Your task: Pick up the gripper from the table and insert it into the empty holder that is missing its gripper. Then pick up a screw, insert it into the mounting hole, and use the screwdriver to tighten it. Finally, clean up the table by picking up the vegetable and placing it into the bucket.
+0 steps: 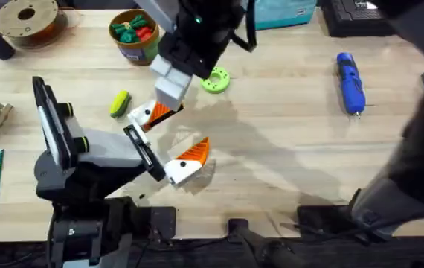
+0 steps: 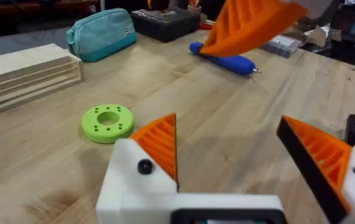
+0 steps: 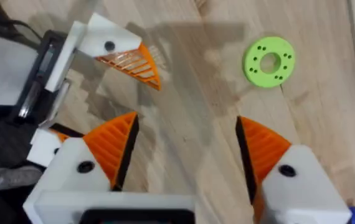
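The overhead camera looks down and forward; both wrist cameras sit close over the table, sharing the green ring disc [image 1: 214, 80] at 9 o'clock in the left one and 2 o'clock in the right.

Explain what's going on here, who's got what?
Nothing is held at this moment. The right arm reaches across the table, its right hand open over the wood close to the left hand, which is open too. The screwdriver lies far off on the right side of the table. The vegetable lies beside the left hand, not yet in the bucket. A green ring disc lies nearby.
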